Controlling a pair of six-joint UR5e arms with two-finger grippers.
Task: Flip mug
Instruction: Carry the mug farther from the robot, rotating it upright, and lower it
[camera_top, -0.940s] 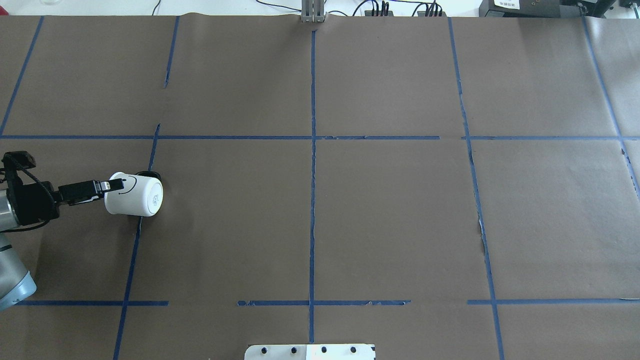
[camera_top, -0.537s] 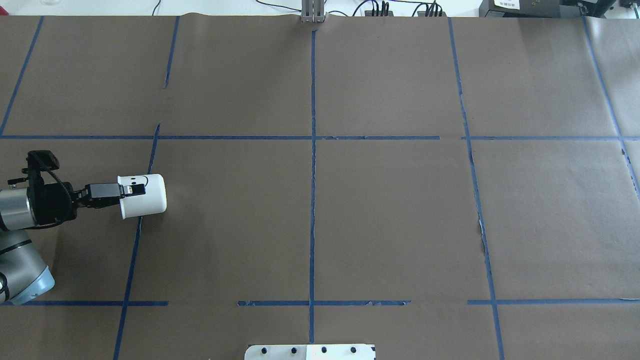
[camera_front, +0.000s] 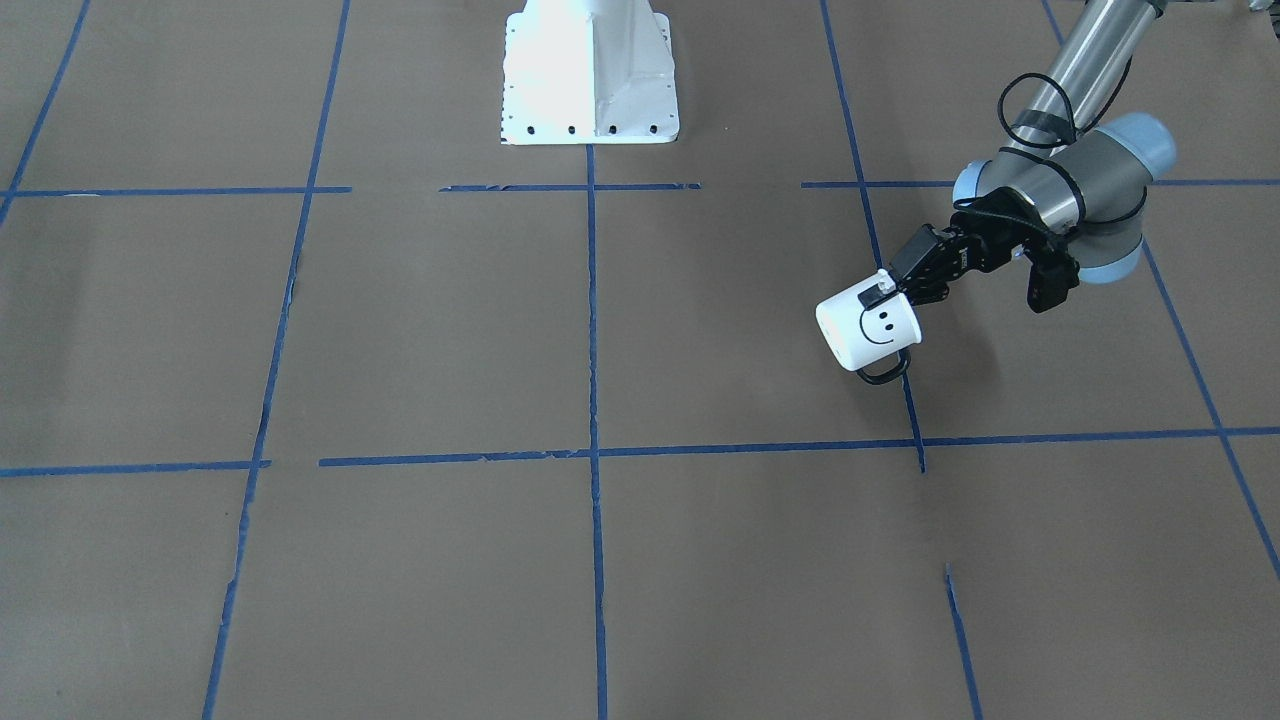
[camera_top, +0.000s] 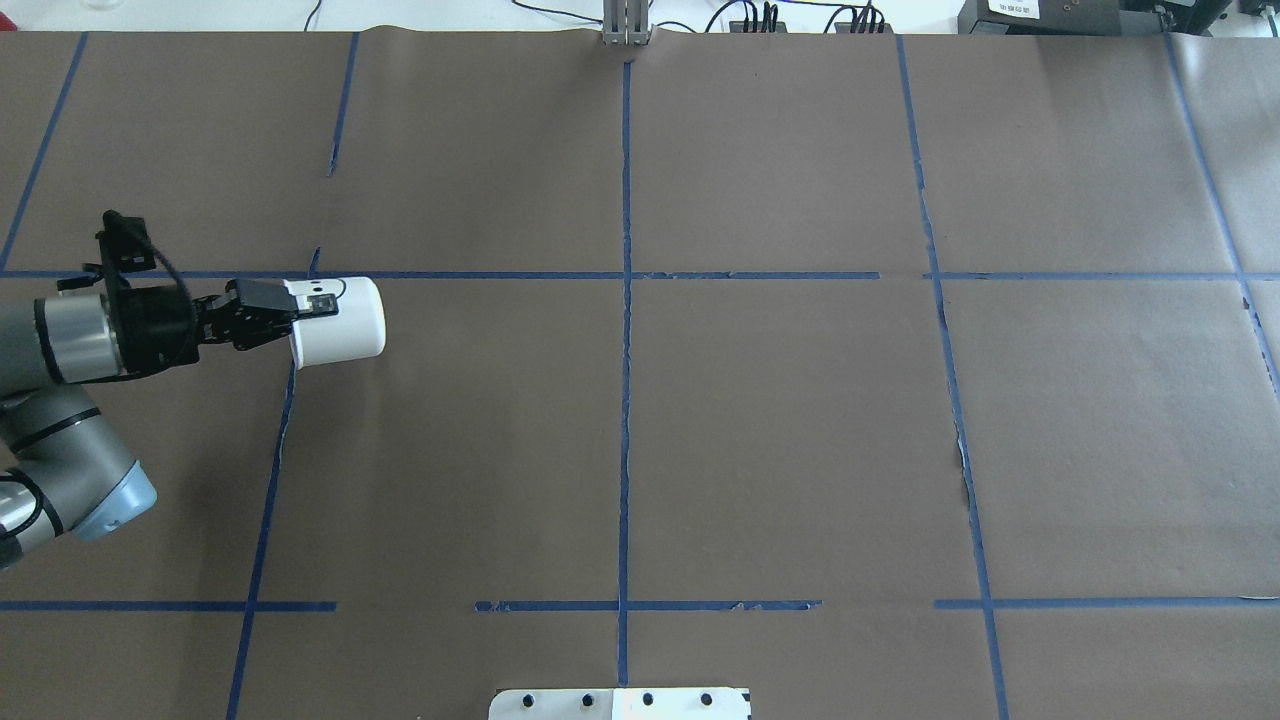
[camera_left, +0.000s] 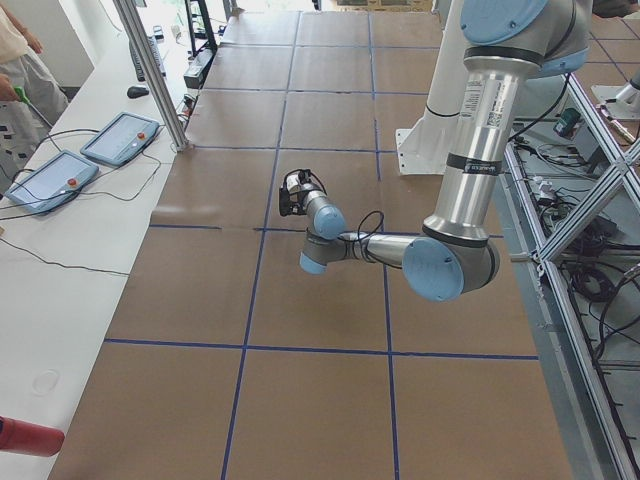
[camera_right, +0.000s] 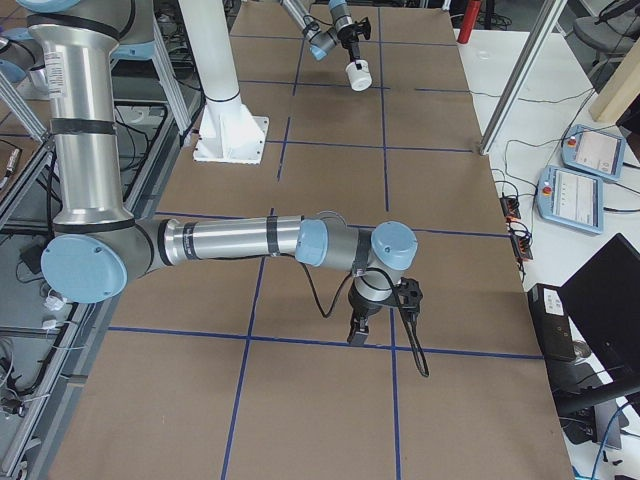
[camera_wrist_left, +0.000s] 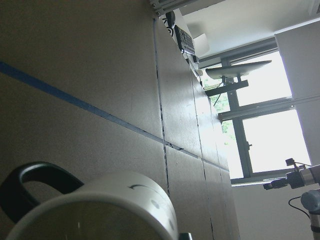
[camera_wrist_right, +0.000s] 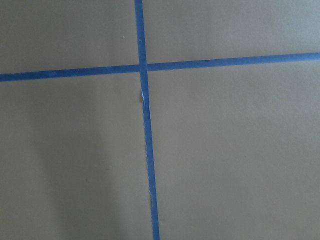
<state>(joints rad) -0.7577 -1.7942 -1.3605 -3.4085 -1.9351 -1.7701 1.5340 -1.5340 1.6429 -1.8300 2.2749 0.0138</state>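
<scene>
The white mug (camera_top: 340, 320) with a black smiley face (camera_front: 878, 325) and a dark loop handle (camera_front: 885, 372) is held in the air on its side, base pointing toward the table's middle. My left gripper (camera_top: 305, 303) is shut on its rim, one finger over the outside wall (camera_front: 885, 290). The left wrist view shows the mug's rim (camera_wrist_left: 100, 210) and handle (camera_wrist_left: 35, 182) close up. My right gripper (camera_right: 357, 335) shows only in the exterior right view, pointing down over the paper, and it is open. Its wrist view shows only paper and tape.
Brown paper with blue tape lines (camera_top: 625, 300) covers the table. The white robot base plate (camera_front: 590, 90) sits at the robot's edge. A metal post (camera_top: 625, 25) stands at the far edge. Control tablets (camera_left: 120, 135) lie on the side bench.
My left gripper has lifted the mug off the table and carried it away from the robot and slightly toward the middle.
</scene>
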